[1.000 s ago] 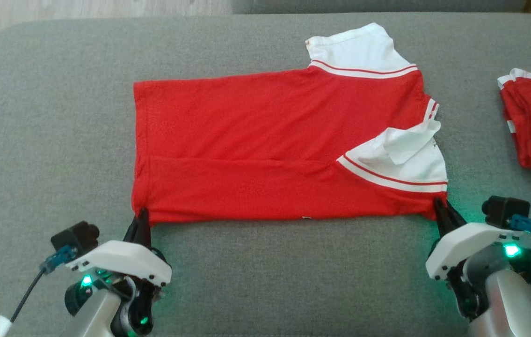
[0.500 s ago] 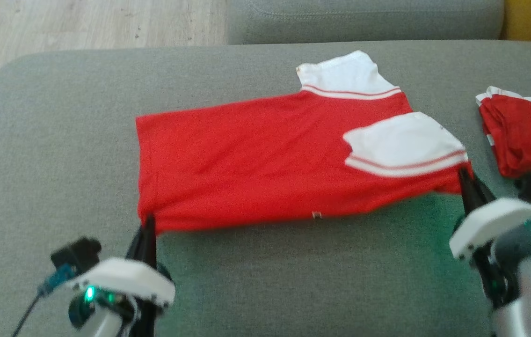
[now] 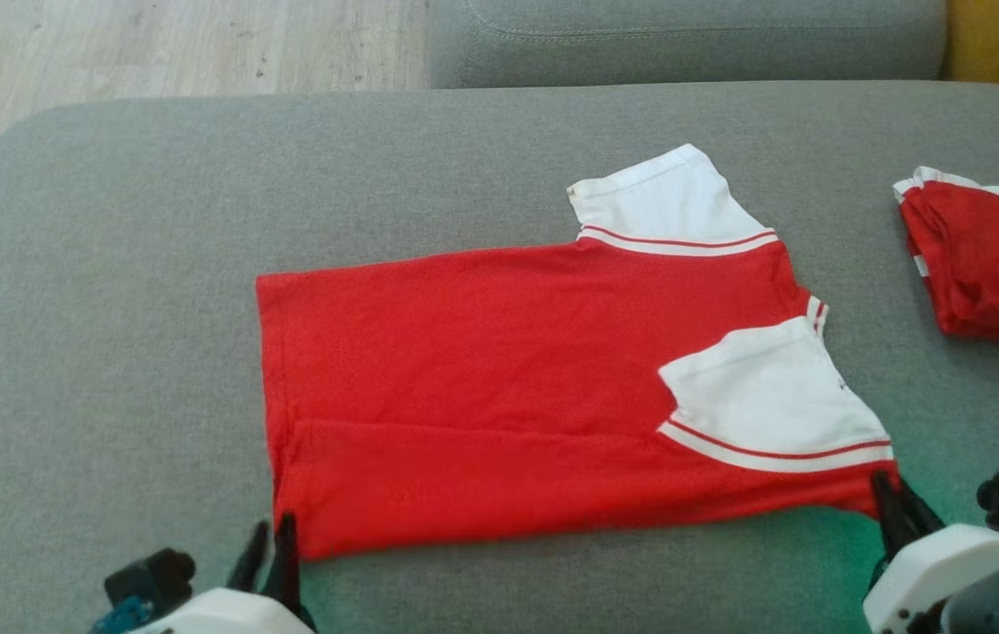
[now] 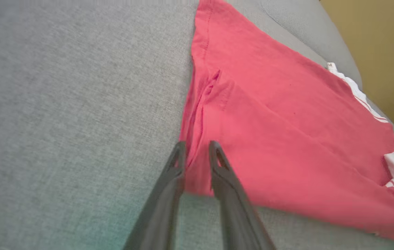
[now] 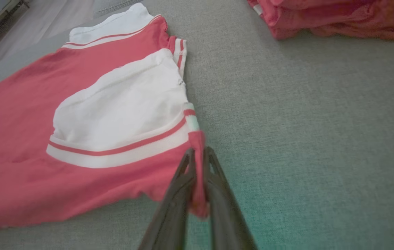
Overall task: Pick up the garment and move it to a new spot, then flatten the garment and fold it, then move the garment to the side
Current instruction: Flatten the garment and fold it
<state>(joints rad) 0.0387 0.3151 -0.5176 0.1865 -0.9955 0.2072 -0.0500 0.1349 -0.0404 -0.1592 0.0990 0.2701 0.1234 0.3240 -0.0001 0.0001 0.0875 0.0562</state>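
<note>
The garment [image 3: 508, 379] is a red shirt with white sleeves, lying flat on the grey cushion [image 3: 112, 264], its near long edge folded over. My left gripper [image 3: 274, 527] stands at the near hem corner. In the left wrist view its fingers [image 4: 179, 156] are parted and open, with the garment's [image 4: 269, 121] corner lying loose between them. My right gripper [image 3: 885, 482] is shut on the red corner below the near white sleeve. The right wrist view shows that pinch [image 5: 199, 152], with the garment [image 5: 78, 104] spreading away to the left.
A second red and white garment [image 3: 992, 255] lies bunched at the cushion's right edge, also seen as a pile [image 5: 332, 17] in the right wrist view. Another grey cushion [image 3: 684, 35] sits behind. Wooden floor [image 3: 156, 44] shows beyond the cushion's far left edge.
My left gripper has opened and let go of the hem corner. The near white sleeve, crumpled before, now lies flat. The camera has tilted, so the whole picture sits lower.
</note>
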